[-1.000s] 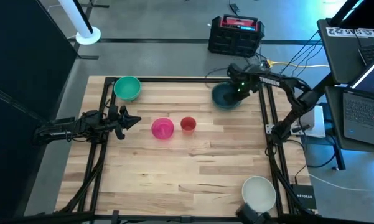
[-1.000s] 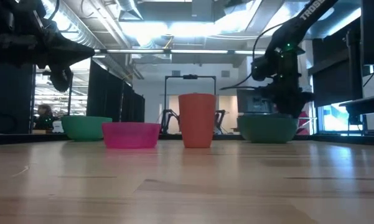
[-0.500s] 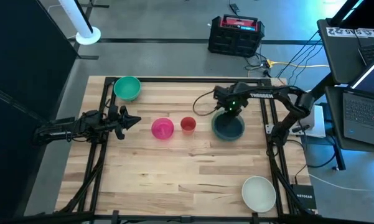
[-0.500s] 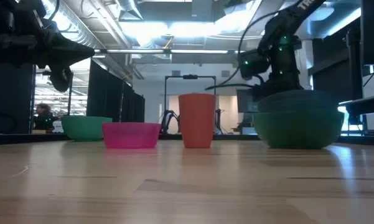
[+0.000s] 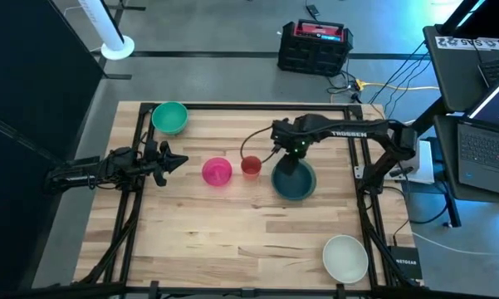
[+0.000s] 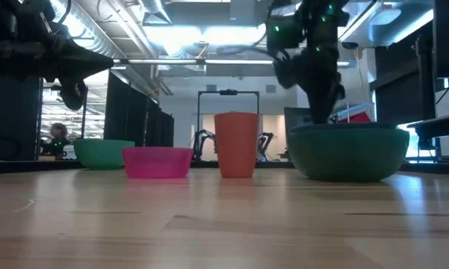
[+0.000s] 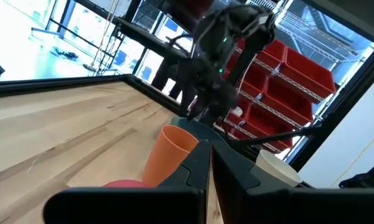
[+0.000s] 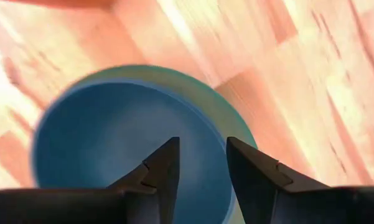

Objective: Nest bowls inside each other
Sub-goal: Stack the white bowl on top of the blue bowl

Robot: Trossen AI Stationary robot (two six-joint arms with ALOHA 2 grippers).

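Note:
A dark teal-blue bowl (image 5: 295, 182) sits nested inside a green bowl (image 8: 239, 127), just right of the red cup (image 5: 251, 166). My right gripper (image 5: 290, 164) points down onto this stack's far rim and is shut on it. The low view shows the stack (image 6: 349, 153) low at the table; whether it rests on the wood, I cannot tell. A pink bowl (image 5: 217, 171) stands left of the cup. Another green bowl (image 5: 170, 117) is at the far left corner, and a white bowl (image 5: 345, 257) at the near right. My left gripper (image 5: 173, 159) waits shut at the table's left, pointing level. My right gripper has the stacked bowls by their rim (image 8: 219, 163), on the side toward the table's far edge. One finger (image 8: 163, 163) is inside the blue bowl and the other (image 8: 252, 167) is outside the green one. The fingers come from above, pointing down. The bowls stay upright.
A dark metal frame (image 5: 361, 166) runs along the table's edges. The red cup (image 6: 236, 144) stands close to the held stack on its left. Bare wood lies toward the near edge (image 5: 232, 241). A black case (image 5: 314, 46) and laptops stand off the table.
My right gripper has swung from the table's far right corner toward the near edge and the left, rolling somewhat at the wrist. The nested teal-blue and green bowls came along upright and now stand beside the red cup.

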